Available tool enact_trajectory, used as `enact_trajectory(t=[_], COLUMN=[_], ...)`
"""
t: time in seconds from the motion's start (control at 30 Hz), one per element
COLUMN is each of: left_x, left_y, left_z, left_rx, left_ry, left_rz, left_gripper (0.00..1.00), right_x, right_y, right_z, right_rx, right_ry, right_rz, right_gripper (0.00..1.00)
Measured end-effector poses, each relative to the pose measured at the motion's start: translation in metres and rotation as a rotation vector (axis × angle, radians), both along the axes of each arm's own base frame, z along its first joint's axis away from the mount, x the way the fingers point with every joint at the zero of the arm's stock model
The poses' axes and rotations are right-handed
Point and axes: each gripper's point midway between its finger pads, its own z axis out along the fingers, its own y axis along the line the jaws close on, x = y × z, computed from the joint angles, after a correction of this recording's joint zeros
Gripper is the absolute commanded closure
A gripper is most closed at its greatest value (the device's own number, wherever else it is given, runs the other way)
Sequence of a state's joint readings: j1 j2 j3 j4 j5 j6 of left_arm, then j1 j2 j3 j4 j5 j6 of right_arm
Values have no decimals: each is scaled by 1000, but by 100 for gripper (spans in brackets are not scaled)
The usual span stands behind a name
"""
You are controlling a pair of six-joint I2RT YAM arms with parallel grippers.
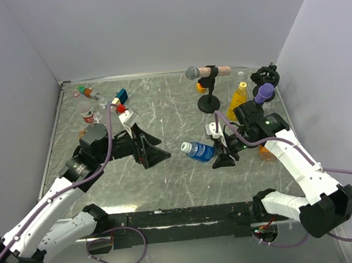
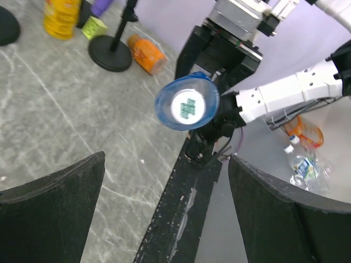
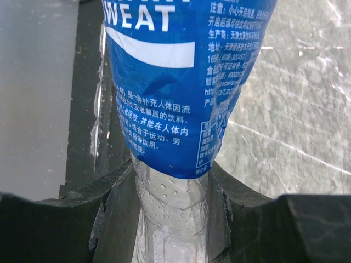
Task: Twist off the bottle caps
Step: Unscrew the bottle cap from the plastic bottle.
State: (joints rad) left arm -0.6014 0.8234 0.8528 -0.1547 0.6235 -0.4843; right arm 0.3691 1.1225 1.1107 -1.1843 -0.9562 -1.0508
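A clear bottle with a blue label [image 1: 201, 152] hangs tilted above the table's middle. My right gripper [image 1: 220, 155] is shut on its clear lower part [image 3: 171, 213], the black fingers [image 3: 118, 219] pressing on both sides under the label [image 3: 181, 82]. Its white cap [image 1: 185, 146] points left at my left gripper [image 1: 160, 151], which stands open a short way off with nothing in it. In the left wrist view the cap [image 2: 189, 108] faces the camera, above and beyond the wide-spread fingers [image 2: 55, 192].
A yellow bottle [image 1: 239, 97] and a microphone stand [image 1: 208, 103] are at the back right, and an orange bottle [image 2: 147, 53] lies near the stand. Toy blocks [image 1: 122, 94] and a bottle with a red label [image 1: 89, 117] sit at the back left. A crushed clear bottle [image 2: 304, 164] lies off the table.
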Motion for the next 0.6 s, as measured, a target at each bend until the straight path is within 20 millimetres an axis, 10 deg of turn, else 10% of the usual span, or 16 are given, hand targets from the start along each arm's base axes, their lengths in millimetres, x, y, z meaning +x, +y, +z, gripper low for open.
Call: enact_trajectory(t=[0.6], left_x=[-20], left_y=[-57], left_z=[-21], left_rx=[57], left_ry=[-27], left_rz=[-141], left_gripper=[27], right_x=[-5], right_y=[-2], right_z=[-5], right_rx=[-6], right_ry=[-13], right_rz=[1], right_gripper=[66])
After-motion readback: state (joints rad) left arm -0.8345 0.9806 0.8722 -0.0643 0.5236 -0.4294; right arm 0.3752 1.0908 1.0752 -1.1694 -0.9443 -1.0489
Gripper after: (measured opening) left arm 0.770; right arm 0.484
